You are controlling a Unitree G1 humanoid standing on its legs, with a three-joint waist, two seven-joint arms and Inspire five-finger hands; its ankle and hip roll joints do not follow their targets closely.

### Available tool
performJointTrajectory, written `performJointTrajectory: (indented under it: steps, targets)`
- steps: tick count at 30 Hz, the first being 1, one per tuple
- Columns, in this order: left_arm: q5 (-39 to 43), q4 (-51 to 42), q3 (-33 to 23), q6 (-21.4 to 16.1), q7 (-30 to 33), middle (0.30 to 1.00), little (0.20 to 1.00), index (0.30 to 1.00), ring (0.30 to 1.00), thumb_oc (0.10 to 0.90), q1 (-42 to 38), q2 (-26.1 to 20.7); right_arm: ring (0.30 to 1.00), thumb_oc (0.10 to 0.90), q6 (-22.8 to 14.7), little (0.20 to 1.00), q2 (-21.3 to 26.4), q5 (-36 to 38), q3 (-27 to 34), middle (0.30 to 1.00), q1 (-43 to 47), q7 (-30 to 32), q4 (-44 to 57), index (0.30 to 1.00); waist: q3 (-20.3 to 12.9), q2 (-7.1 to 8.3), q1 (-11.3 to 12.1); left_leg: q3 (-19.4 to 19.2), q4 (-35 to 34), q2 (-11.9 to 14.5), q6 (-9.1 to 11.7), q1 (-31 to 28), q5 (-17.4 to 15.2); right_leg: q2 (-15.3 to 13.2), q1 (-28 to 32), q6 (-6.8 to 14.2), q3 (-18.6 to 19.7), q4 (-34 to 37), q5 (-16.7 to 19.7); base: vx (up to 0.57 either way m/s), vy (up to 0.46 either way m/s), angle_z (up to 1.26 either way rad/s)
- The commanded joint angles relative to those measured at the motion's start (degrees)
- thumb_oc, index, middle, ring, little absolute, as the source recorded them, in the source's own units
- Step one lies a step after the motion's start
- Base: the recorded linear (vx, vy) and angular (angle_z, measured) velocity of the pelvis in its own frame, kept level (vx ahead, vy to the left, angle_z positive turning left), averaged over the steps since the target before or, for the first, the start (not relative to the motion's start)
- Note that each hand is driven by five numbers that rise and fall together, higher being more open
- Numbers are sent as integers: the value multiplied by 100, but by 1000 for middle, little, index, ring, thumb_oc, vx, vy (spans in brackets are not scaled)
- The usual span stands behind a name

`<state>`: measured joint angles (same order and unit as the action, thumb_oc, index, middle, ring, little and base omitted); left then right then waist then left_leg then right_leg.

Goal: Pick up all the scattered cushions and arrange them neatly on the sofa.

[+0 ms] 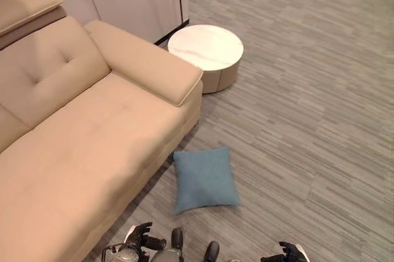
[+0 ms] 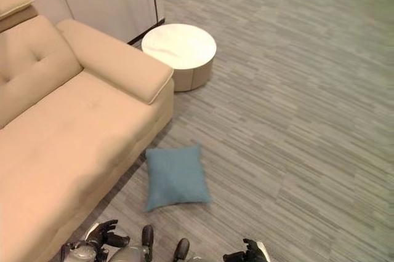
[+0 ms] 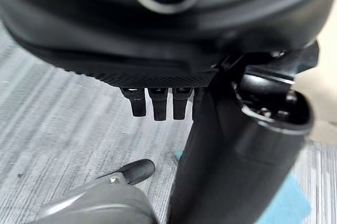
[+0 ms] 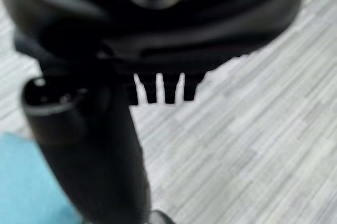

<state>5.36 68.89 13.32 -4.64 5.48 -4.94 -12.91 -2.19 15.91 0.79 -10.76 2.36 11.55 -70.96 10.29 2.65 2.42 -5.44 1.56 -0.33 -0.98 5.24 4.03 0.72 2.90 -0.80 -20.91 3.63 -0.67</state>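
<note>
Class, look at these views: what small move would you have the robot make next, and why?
Probably lower both hands toward the blue cushion. It lies flat on the carpet beside the sofa, while the left robot hand and right robot hand hang open, holding nothing.

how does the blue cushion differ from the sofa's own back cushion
The blue cushion is blue, while the sofa's back cushion is beige. The blue cushion lies flat on the carpet beside the sofa, while the back cushion stands leaning up as part of the sofa. The blue cushion looks plain, while the back cushion has a tufted dimple. Both are soft and roughly square.
</note>
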Motion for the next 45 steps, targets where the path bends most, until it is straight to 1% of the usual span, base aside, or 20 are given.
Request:
performJointTrajectory:
  steps: [1, 3, 4, 5, 7, 8, 11, 12, 16, 20, 24, 30, 32, 33, 34, 35, 36, 41, 43, 45]
  targets:
    - [-106, -25, -84, -33, 35, 900, 900, 900, 900, 800, 58, -62, 900, 800, -96, 900, 130, -56, -120, 900, 136, 69, 171, 900, -124, 149, 400, 66, 570, -136, 83, 100, -752, -549, -104, 726, 505, -941, -343, 97, 101, -8]
    - [-60, -76, -112, -33, 52, 900, 900, 900, 900, 800, 17, -133, 900, 800, -90, 900, 132, -103, -160, 900, 252, 56, 203, 900, -23, 117, 404, 96, 575, -97, -13, 62, -795, -689, -564, 944, 539, -1792, -195, 43, 95, -16]
    - [-46, -93, -109, -52, 74, 900, 900, 900, 900, 800, -32, -176, 900, 800, -106, 900, 138, -87, -166, 900, 333, 33, 281, 900, 58, 54, 345, 214, 536, -90, -69, 9, -800, -750, -898, 1081, 663, -2293, -77, 60, 75, -13]
    - [-46, -73, -99, -62, 92, 900, 900, 900, 900, 800, -44, -182, 900, 800, -111, 900, 146, -81, -159, 900, 353, 33, 302, 900, 74, 27, 316, 272, 473, -101, -86, -62, -809, -797, -1016, 1065, 727, -2349, -71, 96, 53, 10]
    - [-38, -74, -96, -68, 95, 900, 900, 900, 900, 800, -42, -179, 900, 800, -108, 900, 169, -85, -148, 900, 361, 34, 314, 900, 82, -8, 301, 324, 417, -112, -92, -136, -815, -849, -1024, 1028, 731, -2233, -76, 105, -9, 30]
    - [-9, -49, -104, -103, 120, 900, 900, 900, 900, 800, -42, -158, 900, 800, -129, 900, 208, -84, -135, 900, 367, 60, 330, 900, 73, -74, 275, 389, 286, -88, -71, -256, -820, -931, -1051, 934, 744, -1893, -114, 148, -52, 20]
    - [-30, -12, -70, -136, 127, 900, 900, 900, 900, 800, -30, -143, 900, 800, -138, 900, 232, -66, -120, 900, 317, 43, 279, 900, 26, -16, 192, 559, 336, -183, -25, -318, -870, -891, -867, 919, 1100, -1324, -46, 164, -96, 32]
    - [-40, 3, -68, -131, 118, 900, 900, 900, 900, 800, -29, -135, 900, 800, -131, 900, 237, -73, -128, 900, 310, 42, 270, 900, 3, 1, 200, 588, 330, -193, -8, -329, -880, -869, -808, 900, 1105, -1228, -47, 106, -95, 59]
    - [-4, 19, -70, -140, 122, 900, 900, 900, 900, 800, -56, -102, 900, 800, -175, 900, 277, -34, -146, 900, 304, 71, 269, 900, -33, 29, 195, 702, 323, -155, 141, -246, -822, -773, -609, 812, 962, -820, -65, 45, -110, 42]
    - [102, -6, -75, -151, 145, 900, 900, 900, 900, 800, -103, -65, 900, 800, -211, 900, 334, 5, -130, 900, 319, 108, 315, 900, -1, 19, 174, 818, 248, -81, 229, -191, -752, -707, -550, 728, 788, -702, -107, 3, -128, 23]
    - [655, -499, -12, -311, 390, 900, 900, 900, 900, 800, -492, -102, 900, 800, -336, 900, 513, 253, -23, 900, 561, 349, 570, 900, 444, -27, 117, 969, 448, -31, 351, 470, -596, -727, -1102, 605, 566, -910, -147, -205, -106, 27]
    - [1517, -1328, 143, -646, 849, 900, 900, 900, 900, 800, -1312, -325, 900, 800, -417, 900, 807, 892, 161, 900, 1239, 810, 967, 900, 898, -175, 9, 934, 865, 3, 436, 1822, -415, -847, -2534, 497, 460, -1579, -156, -206, -56, 18]
    - [1635, -1412, 140, -695, 923, 900, 900, 900, 900, 800, -1449, -362, 900, 800, -442, 900, 848, 994, 178, 900, 1372, 879, 1043, 900, 925, -204, 3, 934, 922, 39, 462, 1946, -563, -834, -2741, 525, 513, -1749, -316, -29, -34, -3]
    - [1759, -1487, 137, -736, 1005, 900, 900, 900, 900, 800, -1673, -418, 900, 800, -508, 900, 911, 1172, 208, 900, 1633, 973, 1082, 900, 1030, -239, -35, 901, 1009, 53, 457, 2203, -547, -870, -3055, 533, 526, -1907, -314, -190, 8, 7]
    - [1902, -1714, 136, -797, 1100, 900, 900, 900, 900, 800, -1934, -516, 900, 800, -583, 900, 1026, 1415, 269, 900, 1957, 1109, 1193, 900, 1102, -288, -83, 866, 1210, 86, 460, 2732, -517, -916, -3550, 520, 597, -2123, -356, -191, 9, 2]
    - [1902, -1712, 133, -796, 1100, 900, 900, 900, 900, 800, -1940, -515, 900, 800, -584, 900, 1028, 1417, 267, 900, 1966, 1108, 1188, 900, 1085, -287, -85, 866, 1224, 85, 460, 2764, -521, -919, -3582, 519, 599, -2137, -360, -222, 0, -4]
    - [1961, -1763, 159, -850, 1247, 900, 900, 900, 900, 800, -2285, -624, 900, 800, -666, 900, 1165, 1559, 287, 900, 2328, 1243, 1276, 900, 1219, -356, -124, 842, 1486, 92, 478, 3293, -520, -1000, -4110, 522, 615, -2438, -401, -139, 2, -12]
    - [1921, -1905, 164, -917, 1577, 900, 900, 900, 900, 800, -2976, -834, 900, 800, -896, 900, 1489, 1791, 309, 900, 3108, 1518, 1590, 900, 1345, -509, -252, 804, 2356, 136, 470, 4739, -677, -1145, -5586, 500, 860, -3478, -612, -85, 8, 3]
    - [1914, -1926, 162, -910, 1637, 900, 900, 900, 900, 800, -3084, -860, 900, 800, -933, 900, 1541, 1834, 305, 900, 3259, 1570, 1667, 900, 1325, -520, -264, 803, 2545, 146, 462, 5021, -735, -1167, -5864, 486, 920, -3678, -677, 1, 16, -9]
    - [1895, -1935, 166, -918, 1751, 900, 900, 900, 900, 800, -3334, -944, 900, 800, -1061, 900, 1669, 1976, 303, 900, 3576, 1673, 1750, 900, 1347, -569, -299, 784, 2997, 176, 429, 5584, -870, -1188, -6432, 489, 1023, -4115, -770, 4, 28, -9]
